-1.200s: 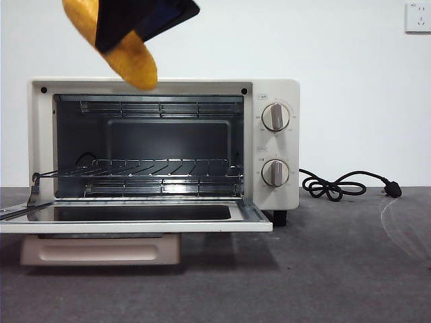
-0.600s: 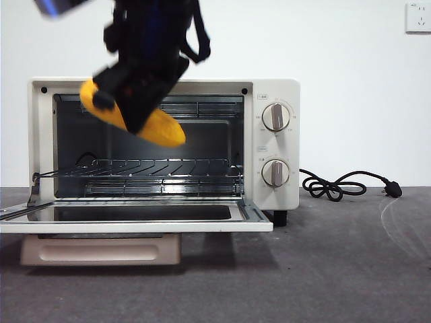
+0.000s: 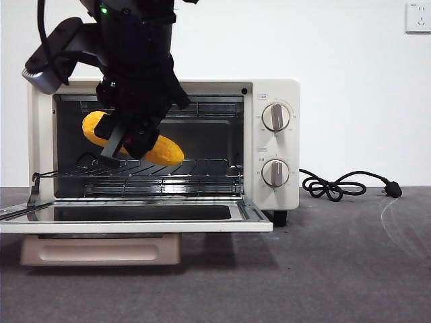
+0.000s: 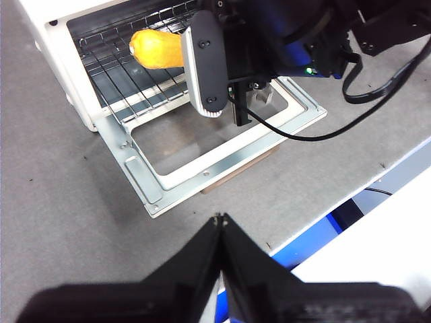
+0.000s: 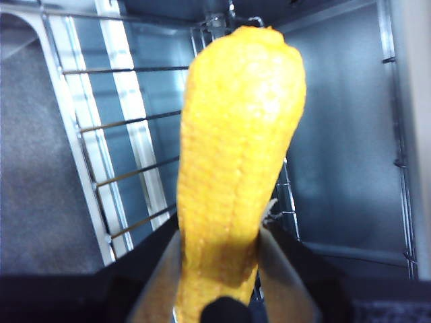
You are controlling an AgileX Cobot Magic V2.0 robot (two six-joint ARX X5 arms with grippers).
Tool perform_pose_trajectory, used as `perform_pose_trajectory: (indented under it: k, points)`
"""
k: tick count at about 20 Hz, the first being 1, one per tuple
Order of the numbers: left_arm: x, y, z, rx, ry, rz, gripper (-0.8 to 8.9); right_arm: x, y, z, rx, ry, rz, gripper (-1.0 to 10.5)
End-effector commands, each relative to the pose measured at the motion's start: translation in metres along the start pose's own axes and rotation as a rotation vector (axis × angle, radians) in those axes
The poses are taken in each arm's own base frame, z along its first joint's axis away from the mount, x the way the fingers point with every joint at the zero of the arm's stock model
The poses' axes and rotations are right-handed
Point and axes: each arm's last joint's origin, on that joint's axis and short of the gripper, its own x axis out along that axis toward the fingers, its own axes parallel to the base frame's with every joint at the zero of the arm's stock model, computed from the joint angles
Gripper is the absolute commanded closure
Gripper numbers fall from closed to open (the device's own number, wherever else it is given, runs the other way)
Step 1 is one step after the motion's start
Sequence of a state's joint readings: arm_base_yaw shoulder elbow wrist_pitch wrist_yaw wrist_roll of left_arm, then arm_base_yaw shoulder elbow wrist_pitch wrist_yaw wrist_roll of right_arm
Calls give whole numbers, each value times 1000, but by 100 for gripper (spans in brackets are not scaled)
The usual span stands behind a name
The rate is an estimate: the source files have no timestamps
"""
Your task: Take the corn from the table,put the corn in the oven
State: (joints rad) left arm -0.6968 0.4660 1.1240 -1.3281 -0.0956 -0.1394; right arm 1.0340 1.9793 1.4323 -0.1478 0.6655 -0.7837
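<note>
The yellow-orange corn (image 3: 166,152) hangs tilted inside the open oven (image 3: 277,89), just above its wire rack (image 3: 202,168). My right gripper (image 3: 132,144) comes down from above and is shut on the corn's middle. In the right wrist view the corn (image 5: 237,148) fills the frame between the two jaws, its tip pointing into the oven's cavity. My left gripper (image 4: 220,219) is shut and holds nothing; it hovers high over the table (image 4: 60,195) in front of the oven, and from there the corn (image 4: 155,48) shows over the rack.
The oven's door (image 3: 135,225) lies folded down flat towards me, over a cream tray (image 3: 101,250). A black cord (image 3: 337,185) with its plug lies on the table (image 3: 337,269) to the oven's right. A wall socket (image 3: 418,17) is at the top right.
My right gripper has come down with the corn from above the oven's top edge into the cavity. The corn now sits lower and flatter, close over the rack.
</note>
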Motion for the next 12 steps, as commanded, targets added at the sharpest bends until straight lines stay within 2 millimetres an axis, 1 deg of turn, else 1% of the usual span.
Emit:
perform_pose_trajectory:
  k: [1, 3, 5, 8, 10, 12]
  points:
    - [0, 0, 0, 11, -10, -2, 822, 4, 2, 2, 0, -6, -2, 834]
    - [0, 0, 0, 13, -10, -2, 822, 4, 2, 2, 1, -7, -3, 789]
    - [0, 0, 0, 13, -10, -2, 822, 4, 2, 2, 2, -6, -3, 717]
    - [0, 0, 0, 13, -10, -2, 822, 4, 2, 2, 5, -6, -3, 708]
    - [0, 0, 0, 13, -10, -2, 822, 4, 2, 2, 13, -6, -3, 590]
    - [0, 0, 0, 13, -10, -2, 822, 4, 2, 1, 17, 0, -9, 566]
